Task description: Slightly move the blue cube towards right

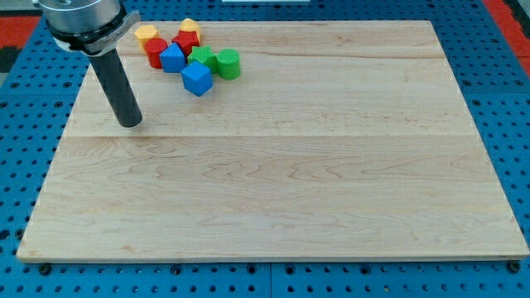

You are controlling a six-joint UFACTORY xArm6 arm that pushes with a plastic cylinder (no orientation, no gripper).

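Observation:
The blue cube (197, 79) sits at the lower edge of a cluster of blocks near the board's top left. My tip (130, 123) rests on the board to the lower left of the blue cube, well apart from it. The dark rod rises from the tip toward the view's top left.
The cluster holds a second blue block (172, 58), a red block (155, 52), another red block (185, 41), two yellow blocks (146, 34) (190, 27), a green block (201, 58) and a green cylinder (228, 63). The wooden board (290, 165) lies on a blue pegboard.

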